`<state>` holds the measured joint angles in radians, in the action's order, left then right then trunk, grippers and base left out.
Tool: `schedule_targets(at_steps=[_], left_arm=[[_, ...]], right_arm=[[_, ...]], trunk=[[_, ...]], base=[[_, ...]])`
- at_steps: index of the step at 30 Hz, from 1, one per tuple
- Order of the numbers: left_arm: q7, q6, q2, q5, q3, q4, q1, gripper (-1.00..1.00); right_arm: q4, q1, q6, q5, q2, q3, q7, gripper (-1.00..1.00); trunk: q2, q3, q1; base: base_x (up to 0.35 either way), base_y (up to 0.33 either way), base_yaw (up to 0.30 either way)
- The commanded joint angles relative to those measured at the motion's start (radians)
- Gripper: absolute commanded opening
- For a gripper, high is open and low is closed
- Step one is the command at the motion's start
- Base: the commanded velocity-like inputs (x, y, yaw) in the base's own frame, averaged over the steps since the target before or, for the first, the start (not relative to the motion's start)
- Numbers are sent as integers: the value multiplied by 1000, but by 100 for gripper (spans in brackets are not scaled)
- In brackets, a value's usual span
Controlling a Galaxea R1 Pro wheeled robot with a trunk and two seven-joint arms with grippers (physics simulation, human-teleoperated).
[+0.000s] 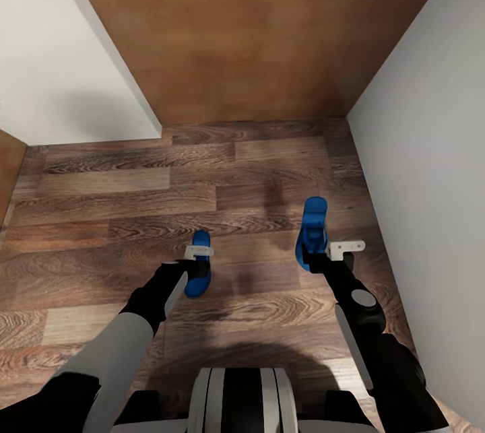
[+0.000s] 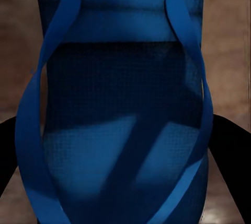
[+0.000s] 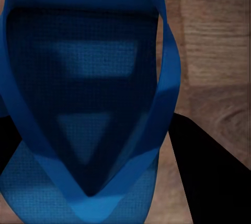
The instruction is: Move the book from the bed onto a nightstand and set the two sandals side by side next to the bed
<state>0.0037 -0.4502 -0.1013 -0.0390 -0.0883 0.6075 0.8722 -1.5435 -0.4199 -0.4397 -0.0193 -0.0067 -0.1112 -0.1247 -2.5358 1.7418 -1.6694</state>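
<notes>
Head view looks down on a wood-plank floor [image 1: 101,217] hemmed by a white wall [image 1: 60,49] on the left, a second white wall [image 1: 431,150] on the right and a plain brown wooden panel [image 1: 256,29] straight ahead. Both arms reach forward over the planks, each carrying a bright blue sandal. The left claw [image 1: 195,259] is clamped on the left sandal [image 1: 199,281], which lies lengthwise and roughly level beneath it with its toe end back toward the robot. The right claw [image 1: 322,254] is clamped on the right sandal [image 1: 314,224], which stretches forward past the fingers toward the brown panel. The two sandals are well apart, one on each side of the robot's midline, and a soft shadow lies on the planks between them. At the bottom edge sits the robot's trunk [image 1: 239,399], striped black and white.

In the left wrist view the left sandal [image 2: 125,130] shows its textured sole and both straps running together toward the toe post, with a dark finger [image 2: 8,151] at each side. The right wrist view gives the same sight of the right sandal [image 3: 89,104], straps meeting in a V, a dark finger [image 3: 209,172] beside it and floor planks beyond
</notes>
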Motion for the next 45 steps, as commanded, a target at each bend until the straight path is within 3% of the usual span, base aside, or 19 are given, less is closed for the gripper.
schedule_targets(at_steps=[1,13,19,23,25,26,34,38,45], left_arm=[[1,-6,0,-4,-2,1,0,-100],[12,-12,0,-4,3,1,0,-100],[14,-29,0,-5,4,8,-1,-100],[15,-104,0,-4,-1,167,-34,-100],[15,-155,0,-4,-3,318,-110,-100],[14,-199,1,-4,-5,445,-177,-100],[16,-329,12,5,-10,894,-463,-100],[16,-376,10,7,-45,937,-496,-100],[12,-375,-1,-5,-48,940,-499,-100]], right_arm=[[-2,0,-7,-1,0,-2,-6,-100],[-1,0,-12,-1,-1,-3,-4,-100],[5,0,-66,1,-1,-2,-6,-100],[1,4,-132,0,-1,0,-8,-100],[1,15,-154,3,-1,2,-8,-100],[2,21,-163,8,-1,5,-7,-100],[-2,50,-257,15,-1,7,-5,-100],[4,71,-272,15,0,5,-5,-100],[4,75,-297,13,-2,8,-5,-100]], trunk=[[0,-3,1],[3,-50,6],[4,-73,9],[5,-89,10],[6,-96,11],[6,-100,12],[8,-131,15],[9,-147,17],[10,-174,20]], base=[[0,0,0],[0,0,0],[0,0,0],[0,0,0],[0,0,0],[0,0,0],[0,0,0],[0,0,0],[-236,0,0]])
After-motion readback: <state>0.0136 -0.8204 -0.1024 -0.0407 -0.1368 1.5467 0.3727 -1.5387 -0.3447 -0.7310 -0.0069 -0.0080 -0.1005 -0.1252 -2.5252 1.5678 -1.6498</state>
